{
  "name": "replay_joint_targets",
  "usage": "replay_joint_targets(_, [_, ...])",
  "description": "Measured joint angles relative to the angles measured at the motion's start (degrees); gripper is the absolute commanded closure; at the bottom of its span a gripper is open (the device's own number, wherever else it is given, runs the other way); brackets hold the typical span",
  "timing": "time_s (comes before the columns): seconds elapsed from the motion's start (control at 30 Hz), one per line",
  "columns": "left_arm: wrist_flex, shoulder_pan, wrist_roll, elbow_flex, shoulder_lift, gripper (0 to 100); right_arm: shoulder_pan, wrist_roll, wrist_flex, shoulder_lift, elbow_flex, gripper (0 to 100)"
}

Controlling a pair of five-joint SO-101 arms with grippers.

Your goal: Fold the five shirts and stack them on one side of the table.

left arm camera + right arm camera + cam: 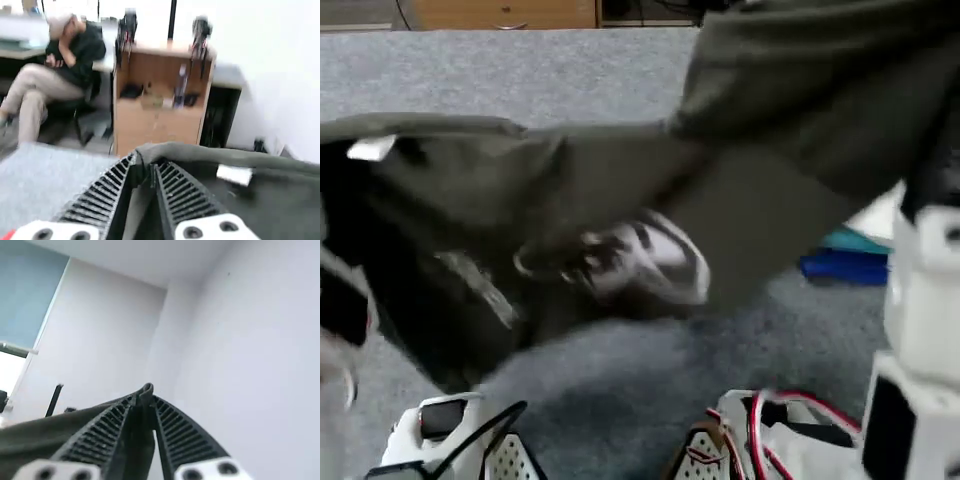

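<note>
**A:** Where's the olive shirt (750, 190)?

**B:** It's up off the grey desk (520, 70), held in the air and stretched wide across the high view. Its white print (650, 260) hangs near the middle (too blurred for me to make out the design).

**A:** What about the left pincer (146, 162)?

**B:** It's clenched on a fold at the shirt's edge. The white label (235, 175) sits near that grip.

**A:** And the right pincer (145, 395)?

**B:** That one is clamped on the same fabric. A ridge of cloth is pinched between its ribbed fingers (175, 430), with a pale wall behind.

**A:** Is anything lying on the desk itself?

**B:** There's a small pile of other garments (845, 262), with blue and teal layers showing. It rests below the shirt's higher end, just beside a white arm (920, 300).
</note>
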Motion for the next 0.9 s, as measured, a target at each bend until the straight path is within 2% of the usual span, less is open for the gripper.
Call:
replay_joint_targets(0.4, [0.00,0.00,-7.91,25.23,-20.84,98,0.00,7.03,0.18,-0.09,-9.23,99.7])
replay_joint_targets(0.6, [-1.32,0.00,-8.26,33.58,-22.77,98,0.00,8.00,0.18,0.09,-5.63,99.7])
replay_joint_targets(0.77, [-9.58,0.00,-8.26,41.76,-22.77,98,0.00,7.91,0.00,0.62,1.85,99.7])
replay_joint_targets(0.9, [-21.98,0.00,-8.26,52.22,-22.68,98,0.00,7.91,-5.10,1.23,11.08,99.7])
